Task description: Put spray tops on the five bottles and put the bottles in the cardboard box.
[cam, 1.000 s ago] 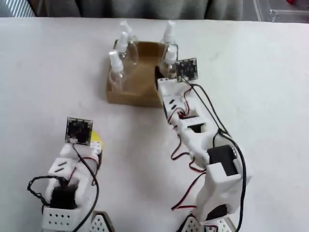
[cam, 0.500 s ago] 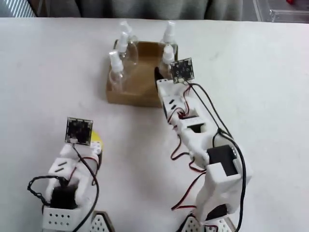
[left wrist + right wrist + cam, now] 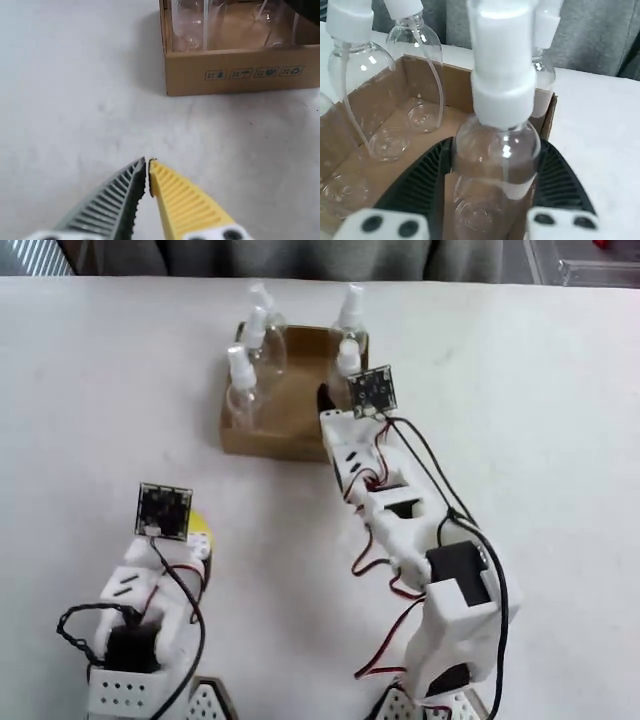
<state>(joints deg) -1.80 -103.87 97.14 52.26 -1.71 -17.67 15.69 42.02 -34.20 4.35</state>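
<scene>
At the lower left of the high view, the left gripper (image 3: 148, 167) is hovering over the tabletop (image 3: 520, 390), its fingers (image 3: 180, 200) clenched on nothing. At upper centre, the cardboard box (image 3: 270, 435) is holding four upright bottles (image 3: 240, 390). At its lower right corner, the right gripper (image 3: 495, 150) is grasping a fifth bottle (image 3: 497, 125), spray top fitted.
</scene>
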